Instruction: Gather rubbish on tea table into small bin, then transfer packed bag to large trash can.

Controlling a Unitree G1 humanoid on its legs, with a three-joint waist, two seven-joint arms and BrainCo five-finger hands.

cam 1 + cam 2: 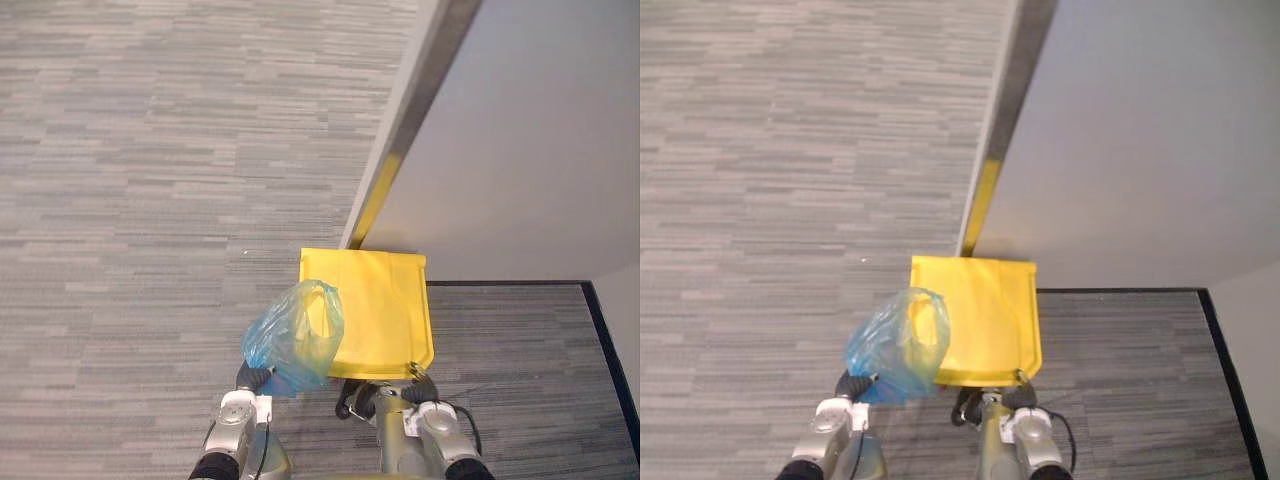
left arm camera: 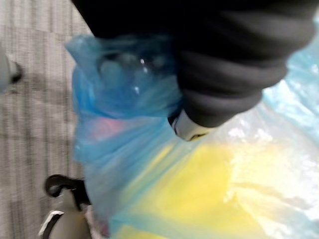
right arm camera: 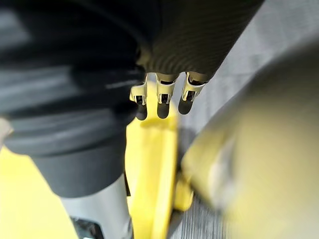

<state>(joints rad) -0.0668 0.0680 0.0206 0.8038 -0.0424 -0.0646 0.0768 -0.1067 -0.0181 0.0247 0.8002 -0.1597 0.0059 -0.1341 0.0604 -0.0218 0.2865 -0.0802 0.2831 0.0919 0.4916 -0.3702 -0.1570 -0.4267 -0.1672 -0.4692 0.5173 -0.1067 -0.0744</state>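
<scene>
Over the near left corner of the yellow flat-topped trash can hangs the blue translucent plastic bag, its gathered neck clamped in the left hand. At the can's near edge sits the right hand; whether it grips cannot be told. Grey striped carpet floor surrounds the can, and a pale wall rises behind it.
</scene>
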